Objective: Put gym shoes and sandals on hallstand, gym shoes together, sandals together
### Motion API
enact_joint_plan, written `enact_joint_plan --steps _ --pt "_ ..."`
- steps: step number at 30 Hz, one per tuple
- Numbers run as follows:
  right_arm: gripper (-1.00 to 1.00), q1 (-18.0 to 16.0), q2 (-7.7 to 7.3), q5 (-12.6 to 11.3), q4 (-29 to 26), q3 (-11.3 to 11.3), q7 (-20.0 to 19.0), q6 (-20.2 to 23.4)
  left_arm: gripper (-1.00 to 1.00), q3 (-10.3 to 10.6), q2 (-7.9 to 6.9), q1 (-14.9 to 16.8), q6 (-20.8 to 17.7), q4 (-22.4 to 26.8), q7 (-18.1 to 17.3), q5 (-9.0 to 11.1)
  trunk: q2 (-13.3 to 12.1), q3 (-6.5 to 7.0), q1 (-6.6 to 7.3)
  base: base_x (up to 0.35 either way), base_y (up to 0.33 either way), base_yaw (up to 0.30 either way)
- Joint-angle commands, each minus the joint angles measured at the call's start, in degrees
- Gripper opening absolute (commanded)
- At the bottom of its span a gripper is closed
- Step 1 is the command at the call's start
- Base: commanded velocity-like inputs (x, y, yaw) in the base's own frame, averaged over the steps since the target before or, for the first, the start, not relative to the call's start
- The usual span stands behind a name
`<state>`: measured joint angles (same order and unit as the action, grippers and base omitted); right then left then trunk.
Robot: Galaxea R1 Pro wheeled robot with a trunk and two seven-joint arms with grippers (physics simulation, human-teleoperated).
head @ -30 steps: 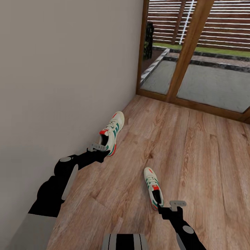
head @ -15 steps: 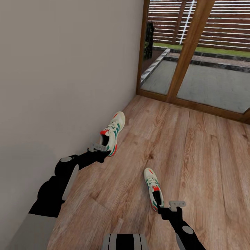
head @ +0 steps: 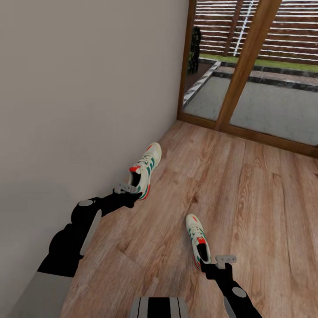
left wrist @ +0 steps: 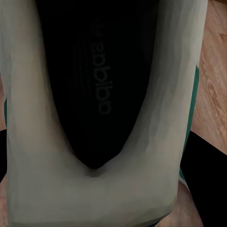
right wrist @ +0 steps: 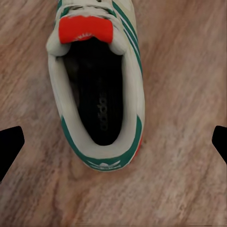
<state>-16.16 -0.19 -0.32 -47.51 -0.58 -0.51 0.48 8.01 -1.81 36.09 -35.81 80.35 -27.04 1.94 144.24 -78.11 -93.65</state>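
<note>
Two gym shoes show on the corridor floor (head: 247, 203). Our left fingers (head: 132, 191) grip the shoe by the wall (head: 145, 170) at its heel; it looks slightly raised now. Our right fingers (head: 211, 261) hover wide apart above the near shoe (head: 197, 240), not touching. Since a second ago our view has shifted slightly; lowering the right gripper to grasp the near shoe comes next.
</note>
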Motion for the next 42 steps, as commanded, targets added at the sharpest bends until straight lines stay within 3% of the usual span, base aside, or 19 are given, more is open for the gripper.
enact_joint_plan --steps 1,27,42 --pt "1.0 0.0 0.01 0.0 0.0 -0.1 0.0 0.1 -1.0 0.1 -0.03 0.0 -0.4 0.1 0.0 0.3 0.0 -0.27 -0.01 0.0 0.0 0.0" --pt "1.0 0.0 0.01 0.0 0.0 0.0 0.0 0.1 -1.0 0.2 0.06 0.0 -0.4 0.2 0.0 0.3 0.4 -8.16 -0.68 0.0 0.0 0.0" --pt "1.0 0.0 0.06 0.0 0.0 0.1 0.0 0.1 -1.0 0.2 0.06 0.0 -0.4 0.2 0.0 0.3 0.4 -8.86 -0.68 0.054 0.0 0.0"
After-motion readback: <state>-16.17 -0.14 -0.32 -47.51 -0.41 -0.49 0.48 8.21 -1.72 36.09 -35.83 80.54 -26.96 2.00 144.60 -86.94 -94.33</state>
